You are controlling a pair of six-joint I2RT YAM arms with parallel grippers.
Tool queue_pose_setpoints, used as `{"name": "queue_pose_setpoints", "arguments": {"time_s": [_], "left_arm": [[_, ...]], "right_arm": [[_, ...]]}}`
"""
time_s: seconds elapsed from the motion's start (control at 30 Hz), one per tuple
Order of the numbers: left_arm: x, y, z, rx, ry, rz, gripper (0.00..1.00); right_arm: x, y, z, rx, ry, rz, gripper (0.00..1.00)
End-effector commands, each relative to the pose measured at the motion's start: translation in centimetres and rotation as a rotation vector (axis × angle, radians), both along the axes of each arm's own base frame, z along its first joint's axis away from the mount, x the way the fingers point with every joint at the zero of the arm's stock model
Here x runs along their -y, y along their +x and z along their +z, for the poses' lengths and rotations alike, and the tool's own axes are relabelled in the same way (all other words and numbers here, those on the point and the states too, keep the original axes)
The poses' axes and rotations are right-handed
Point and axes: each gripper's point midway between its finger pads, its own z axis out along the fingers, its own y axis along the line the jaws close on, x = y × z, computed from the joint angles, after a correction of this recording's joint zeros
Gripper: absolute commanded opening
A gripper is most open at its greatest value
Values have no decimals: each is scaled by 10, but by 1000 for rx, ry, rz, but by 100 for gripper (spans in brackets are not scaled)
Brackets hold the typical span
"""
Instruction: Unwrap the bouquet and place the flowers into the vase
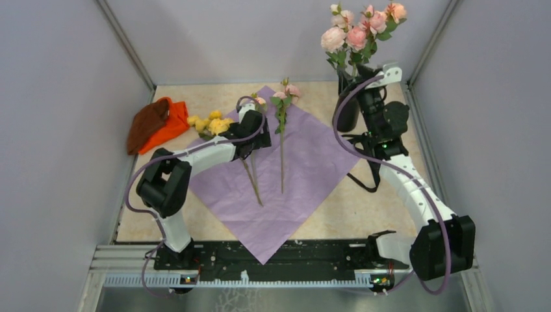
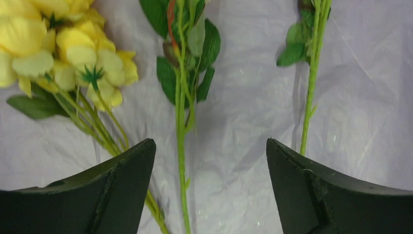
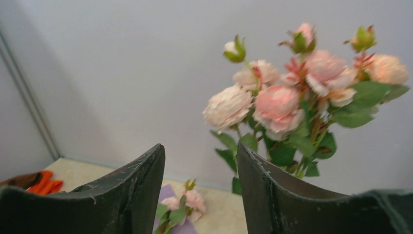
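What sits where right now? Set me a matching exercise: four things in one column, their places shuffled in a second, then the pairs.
Things
1. pink roses
2. yellow flowers
3. cloth
4. left gripper

Places
A. at the table's left edge
B. open above a stem on the paper
C. standing in the vase
D. lying beside the cloth

Pairs: 1-C, 2-D, 3-A, 4-B
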Motion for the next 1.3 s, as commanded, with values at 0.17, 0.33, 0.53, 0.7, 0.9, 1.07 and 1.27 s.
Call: {"name": "queue_pose_setpoints", "arguments": {"time_s": [0.17,0.33,0.53,0.7,0.9,1.07,1.27], "left_arm": [[-8,12,-7,-72,36,17,85],[-18,12,-22,-113,19,36,73],[-15,7,-38,-158,-33,9,64],[-10,3,-50,-190,-42,-21,56],[-8,1,-55,-207,-47,-37,12],[-4,0,-36,-170,-78,-57,0],[10,-6,19,8,-160,-161,0]], "right_arm": [[-32,-29,-17,5,49,108,42],[-37,-31,-31,-21,51,130,41],[-39,-33,-44,-45,53,140,40],[-42,-35,-49,-56,54,154,39],[-47,-36,-56,-70,53,176,35],[-62,-34,-67,-103,34,213,33],[-110,-14,-114,-267,-19,305,34]]}}
